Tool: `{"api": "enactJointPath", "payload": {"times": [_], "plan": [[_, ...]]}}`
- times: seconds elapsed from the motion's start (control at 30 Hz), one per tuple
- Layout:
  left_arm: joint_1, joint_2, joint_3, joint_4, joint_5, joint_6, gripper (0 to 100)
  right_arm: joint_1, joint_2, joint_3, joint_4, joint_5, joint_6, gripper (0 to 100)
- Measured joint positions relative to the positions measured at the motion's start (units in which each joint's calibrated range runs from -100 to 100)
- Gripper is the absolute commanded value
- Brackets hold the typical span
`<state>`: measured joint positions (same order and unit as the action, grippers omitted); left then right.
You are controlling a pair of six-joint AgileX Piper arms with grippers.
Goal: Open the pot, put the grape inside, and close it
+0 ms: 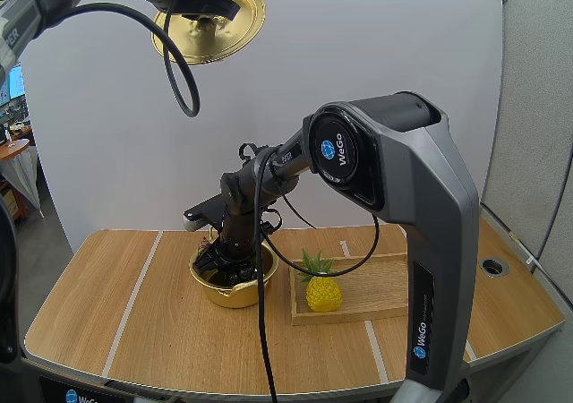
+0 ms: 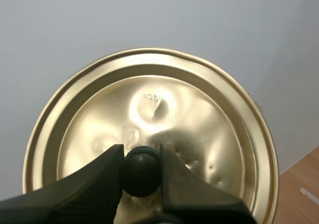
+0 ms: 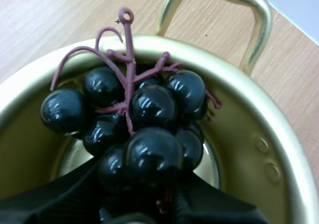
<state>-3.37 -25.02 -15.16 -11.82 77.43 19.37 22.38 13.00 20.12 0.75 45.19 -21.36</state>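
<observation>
- The grapes are already within the rim of the pot, pinched at their lower end by the right hand. The hand reaches down into the pot mouth from above.
- The bunch's long axis runs away from the hand, with its stem loop pointing toward the pot's handle. The pot floor shows beneath the berries, so the bunch appears to hang just over it, though I cannot tell whether it touches.
- My reading is that letting go comes next, and that this needs only a spread of the fingers, since the grapes lie straight below the hand and inside the walls.
- The left hand pinches the black knob of the lid. It holds the lid high over the bench's left side, tilted on edge and well apart from the pot.
- For closing, the left arm is the one carrying the lid, and the pot lies down and to its right.
- The right arm stands over the pot mouth, so it blocks the lid's way down until it clears.
- Just right of the pot a tray holds a toy pineapple, near but not touching the pot.
</observation>
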Motion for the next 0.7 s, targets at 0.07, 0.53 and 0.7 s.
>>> {"api": "enactJointPath", "payload": {"times": [0.07,0.53,0.7], "plan": [[0.0,0.0,0.0,0.0,0.0,0.0,0,0.0,0.0,0.0,0.0,0.0,0.0,100],[0.0,0.0,0.0,0.0,0.0,0.0,0,0.0,-0.8,-0.6,-0.2,-3.3,0.0,100],[0.0,0.0,0.0,0.0,0.0,0.0,0,0.0,-4.7,-0.7,-0.2,-1.9,0.0,100]]}}
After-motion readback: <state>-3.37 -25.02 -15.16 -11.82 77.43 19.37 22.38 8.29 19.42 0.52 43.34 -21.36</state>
